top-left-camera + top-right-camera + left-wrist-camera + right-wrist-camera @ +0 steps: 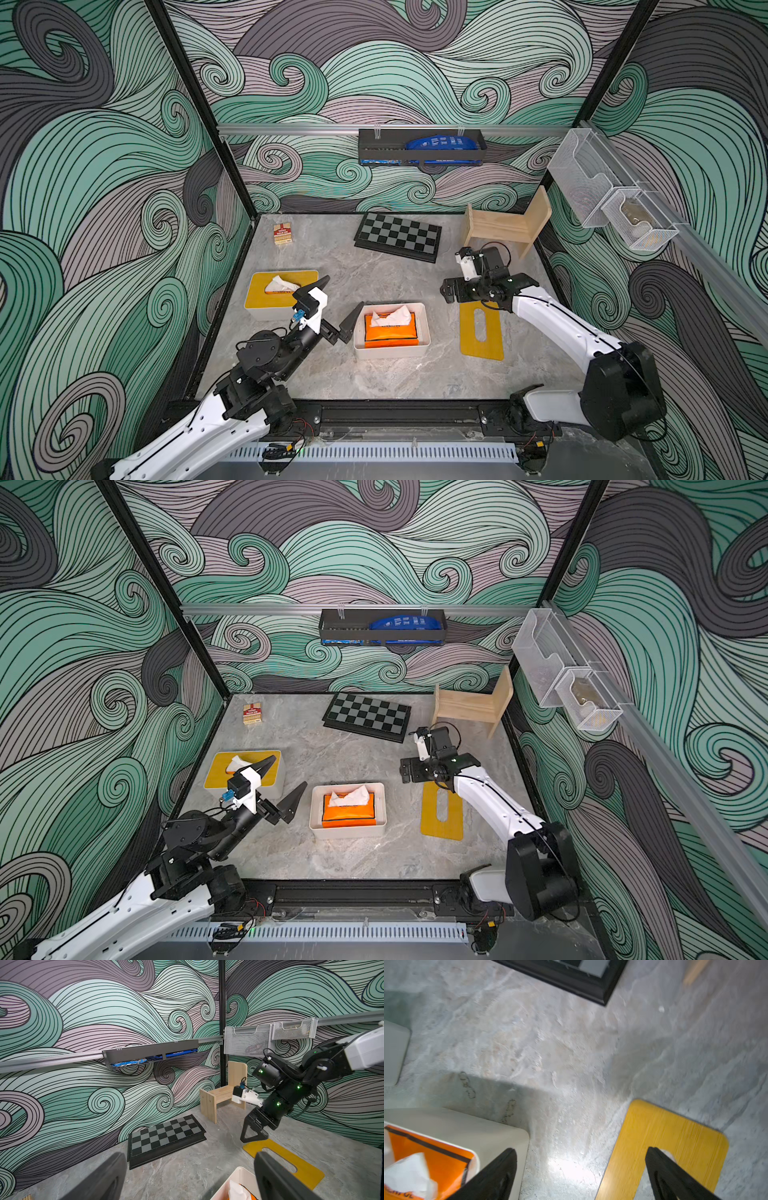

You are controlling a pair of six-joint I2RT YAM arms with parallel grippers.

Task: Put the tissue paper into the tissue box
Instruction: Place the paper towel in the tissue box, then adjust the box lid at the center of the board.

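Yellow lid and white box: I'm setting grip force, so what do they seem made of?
Yellow lid: probably stained wood or bamboo, matte; fine parallel grain streaks show in the right wrist view. White box: likely moulded plastic, smooth and matte; uniform off-white walls with rounded corners.

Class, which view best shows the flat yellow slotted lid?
Both top views: the flat yellow slotted lid shows almost whole, slot included. Left wrist: partly hidden behind the left end effector. Right wrist: only one blurred end.
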